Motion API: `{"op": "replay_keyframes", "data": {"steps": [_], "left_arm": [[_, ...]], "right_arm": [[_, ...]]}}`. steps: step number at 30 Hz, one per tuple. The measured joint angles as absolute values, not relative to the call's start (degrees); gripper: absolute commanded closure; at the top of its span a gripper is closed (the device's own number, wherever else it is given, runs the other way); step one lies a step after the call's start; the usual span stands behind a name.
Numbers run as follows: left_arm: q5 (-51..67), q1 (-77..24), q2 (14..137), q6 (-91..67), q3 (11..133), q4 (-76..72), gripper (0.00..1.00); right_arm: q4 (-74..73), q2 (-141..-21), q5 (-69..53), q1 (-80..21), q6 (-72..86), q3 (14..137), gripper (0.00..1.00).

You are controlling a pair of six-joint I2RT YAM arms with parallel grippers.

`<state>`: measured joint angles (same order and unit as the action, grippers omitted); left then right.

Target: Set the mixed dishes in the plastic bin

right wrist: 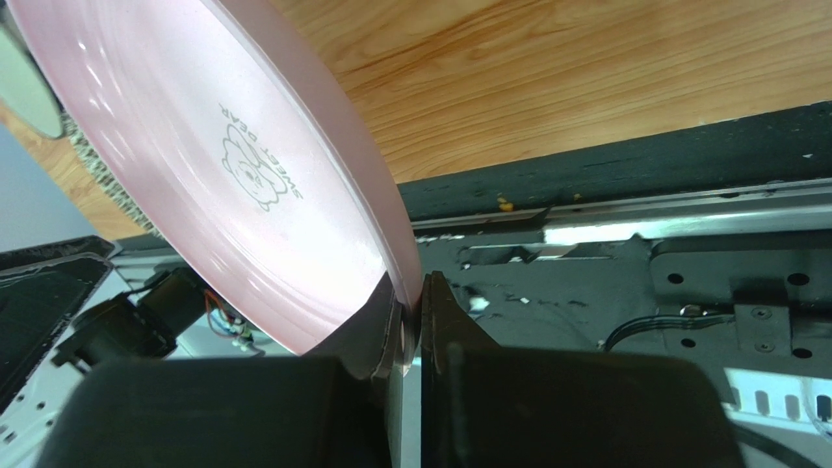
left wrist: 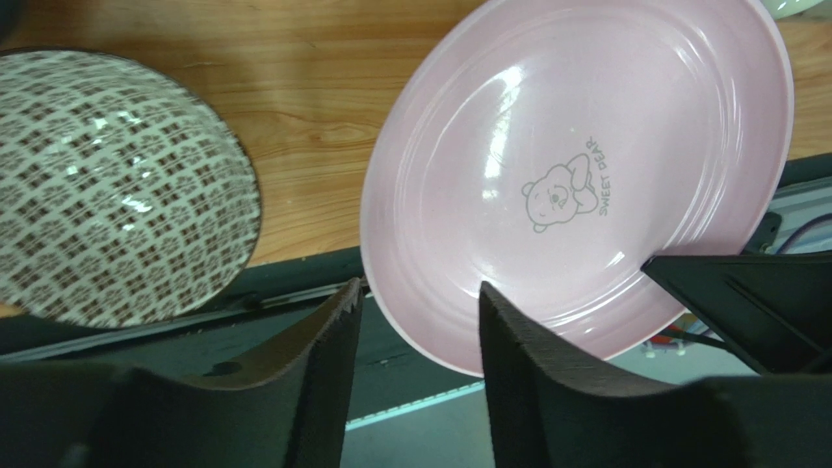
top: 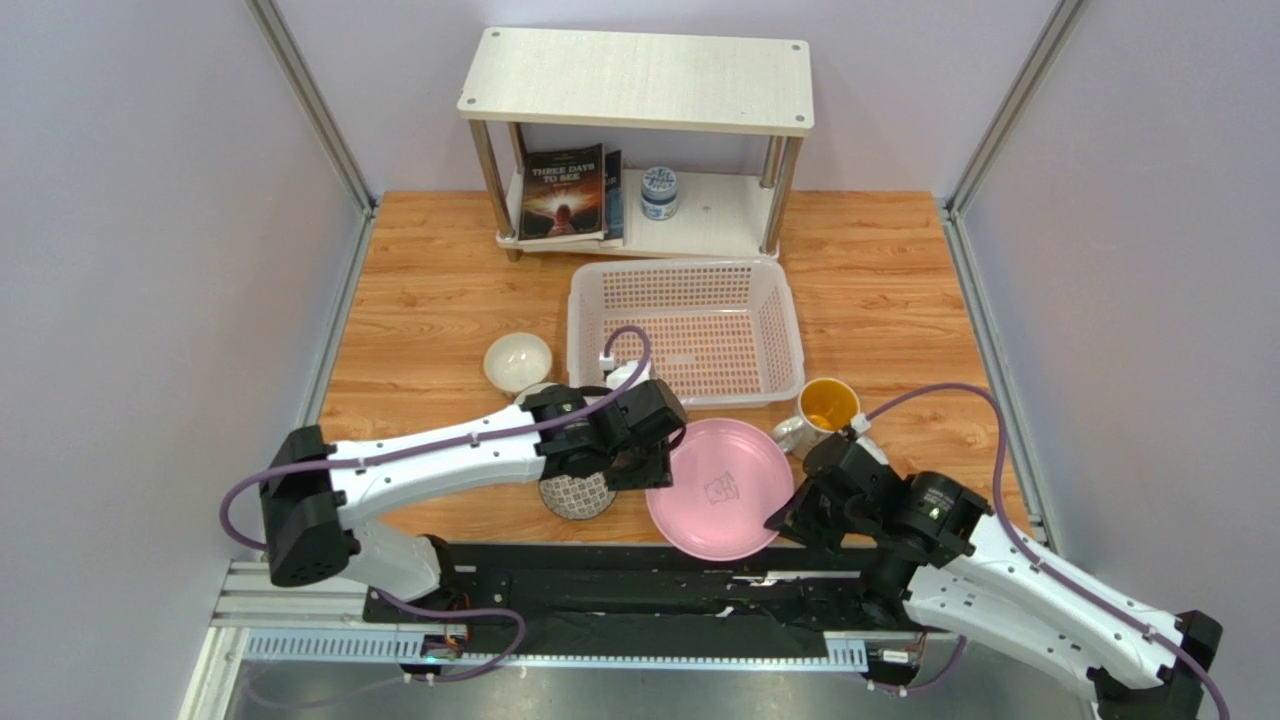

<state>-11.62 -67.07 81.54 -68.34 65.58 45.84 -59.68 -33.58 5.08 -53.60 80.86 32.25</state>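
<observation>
- At the near edge of the table (top: 421, 300), the pink plate (top: 718, 483) sits tilted, outside the plastic bin (top: 783, 323) just behind it.
- The right gripper (right wrist: 408, 304) has its fingers pinched tight on the plate's rim.
- The left gripper (left wrist: 418, 294) is spread wide and grips nothing. The plate's opposite rim shows between its fingers, and the dark-patterned bowl (left wrist: 107, 185) is beside it.

The top external camera hangs high above and behind the near edge, looking down toward the far edge and taking in the whole worktop (top: 436, 300). The left wrist camera looks down from close above the near edge. The right wrist camera sits closer still (almost edge-on to the pink plate (right wrist: 244, 175)). All three views share that plate at the near edge.
</observation>
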Motion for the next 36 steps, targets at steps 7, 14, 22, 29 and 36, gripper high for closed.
{"op": "replay_keyframes", "data": {"steps": [7,14,22,29,36], "left_arm": [[-20.2,-65.1,66.2,-66.9,68.4,55.7,0.37],[-25.8,-61.0,54.7,-66.7,67.6,63.4,0.37],[-26.6,-60.7,48.7,-69.0,62.4,69.2,0.37],[-27.1,-60.7,41.9,-71.4,59.2,72.5,0.37],[-26.9,-60.7,40.1,-72.1,57.1,73.0,0.38]], "right_arm": [[-60.7,-41.3,5.1,-53.9,75.6,47.0,1.00],[-59.8,-50.0,6.5,-53.3,70.8,61.1,1.00],[-52.8,-65.4,3.5,-41.8,63.2,71.4,1.00],[-44.9,-79.2,-3.7,-29.9,58.7,77.3,1.00],[-40.8,-92.9,-9.5,-26.6,56.5,83.5,1.00]]}}
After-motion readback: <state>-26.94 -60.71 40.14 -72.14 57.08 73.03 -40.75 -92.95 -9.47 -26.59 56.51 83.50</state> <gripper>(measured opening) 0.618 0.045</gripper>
